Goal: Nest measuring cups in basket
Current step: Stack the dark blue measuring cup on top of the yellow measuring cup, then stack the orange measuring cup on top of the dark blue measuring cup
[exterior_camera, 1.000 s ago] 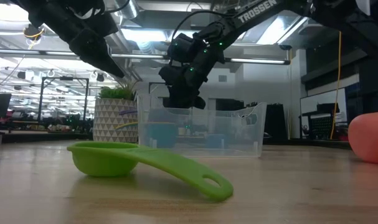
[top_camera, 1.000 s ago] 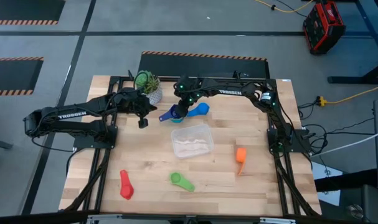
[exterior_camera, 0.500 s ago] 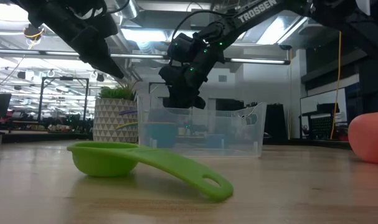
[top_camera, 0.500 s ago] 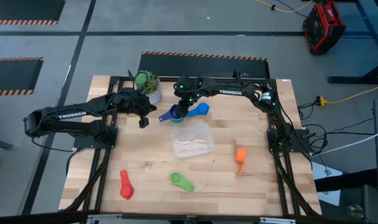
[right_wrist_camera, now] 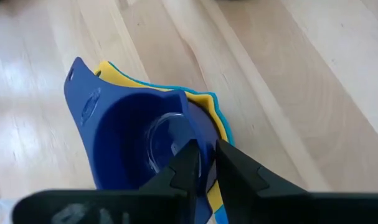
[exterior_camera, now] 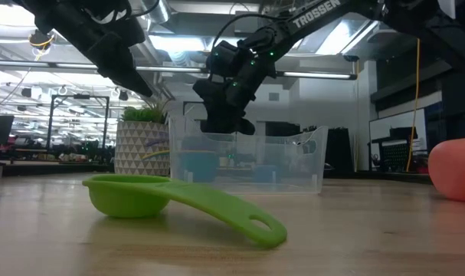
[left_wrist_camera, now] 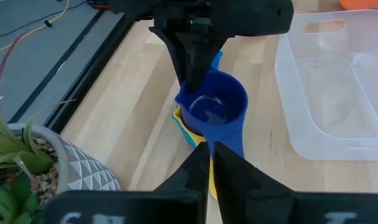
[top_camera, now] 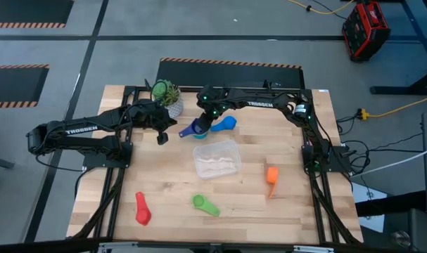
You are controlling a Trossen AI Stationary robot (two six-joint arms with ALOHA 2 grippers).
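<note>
Nesting dark blue cup (right_wrist_camera: pixel 139 134) over yellow cup (right_wrist_camera: pixel 210 115)

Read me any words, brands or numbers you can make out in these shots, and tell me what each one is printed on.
"TROSSEN": white letters on the dark left arm, high view.
"TROSSEN": on the dark right arm, low view; also on it in the high view, barely readable.
No print readable on the cups, the clear plastic basket or the red case.
</note>
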